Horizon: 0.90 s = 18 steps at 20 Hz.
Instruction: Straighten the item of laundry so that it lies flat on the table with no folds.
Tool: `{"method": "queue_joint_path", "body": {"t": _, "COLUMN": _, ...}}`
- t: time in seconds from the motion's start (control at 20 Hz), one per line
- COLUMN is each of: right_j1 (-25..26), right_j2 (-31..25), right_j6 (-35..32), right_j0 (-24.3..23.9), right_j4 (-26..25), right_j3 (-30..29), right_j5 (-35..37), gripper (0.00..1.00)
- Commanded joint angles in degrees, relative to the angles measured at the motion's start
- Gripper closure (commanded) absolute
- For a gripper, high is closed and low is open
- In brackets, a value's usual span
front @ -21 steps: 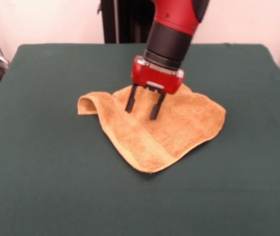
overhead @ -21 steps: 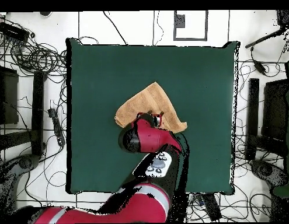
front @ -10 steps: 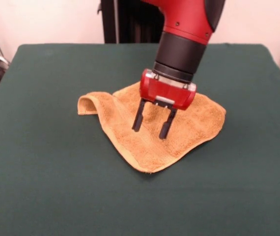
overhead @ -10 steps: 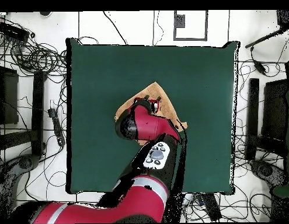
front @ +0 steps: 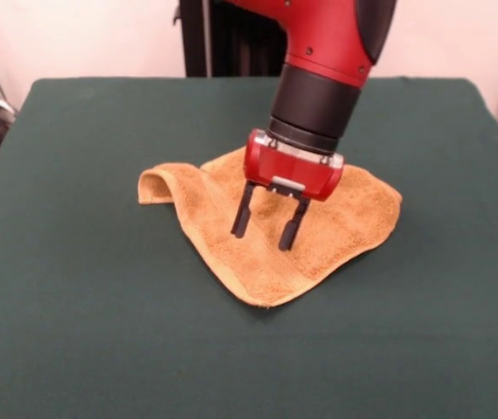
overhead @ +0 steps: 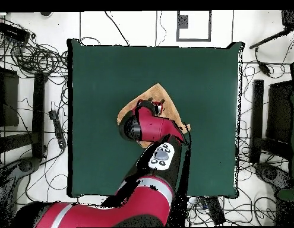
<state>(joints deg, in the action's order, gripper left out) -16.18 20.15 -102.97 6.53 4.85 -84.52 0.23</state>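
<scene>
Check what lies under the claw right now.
The orange-tan towel, rumpled on the green table, lies under the open claw. Whether its fingertips touch the cloth cannot be told.

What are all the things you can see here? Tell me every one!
towel: one, orange-tan, near the middle of the table, its left corner curled up in a fold in the front view.
table: one, dark green cloth top, fills most of both views.
cables: many, black, on the floor around the table in the overhead view.
arm: one, red and black, comes down over the towel.
gripper: one, red body with two black fingers, open, tips just above or at the towel's middle.
</scene>
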Motion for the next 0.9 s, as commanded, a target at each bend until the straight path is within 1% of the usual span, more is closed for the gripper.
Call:
{"method": "queue_joint_path", "body": {"t": 0.05, "right_j1": 2.8, "right_j2": -8.0, "right_j6": -7.4, "right_j0": -0.2, "right_j4": 0.3, "right_j3": -2.2, "right_j5": 6.8, "gripper": 0.00}}
{"method": "queue_joint_path", "body": {"t": 0.25, "right_j1": 5.2, "right_j2": -6.0, "right_j6": -9.3, "right_j0": 1.4, "right_j4": 1.5, "right_j3": -1.7, "right_j5": 4.6, "gripper": 0.00}}
{"method": "queue_joint_path", "body": {"t": 0.45, "right_j1": 6.9, "right_j2": -4.4, "right_j6": -10.7, "right_j0": 2.8, "right_j4": 3.2, "right_j3": 0.5, "right_j5": 2.9, "gripper": 0.00}}
{"method": "queue_joint_path", "body": {"t": 0.6, "right_j1": 8.4, "right_j2": -1.1, "right_j6": -11.9, "right_j0": 5.1, "right_j4": 5.3, "right_j3": 2.3, "right_j5": 1.0, "gripper": 0.00}}
{"method": "queue_joint_path", "body": {"t": 0.75, "right_j1": 9.9, "right_j2": 2.5, "right_j6": -13.0, "right_j0": 7.5, "right_j4": 7.9, "right_j3": 3.6, "right_j5": 1.9, "gripper": 0.00}}
{"method": "queue_joint_path", "body": {"t": 0.85, "right_j1": 10.6, "right_j2": 3.1, "right_j6": -13.2, "right_j0": 8.0, "right_j4": 9.1, "right_j3": 4.0, "right_j5": 3.5, "gripper": 0.00}}
{"method": "queue_joint_path", "body": {"t": 0.9, "right_j1": 10.9, "right_j2": 3.4, "right_j6": -13.3, "right_j0": 8.3, "right_j4": 9.7, "right_j3": 3.8, "right_j5": 3.0, "gripper": 0.00}}
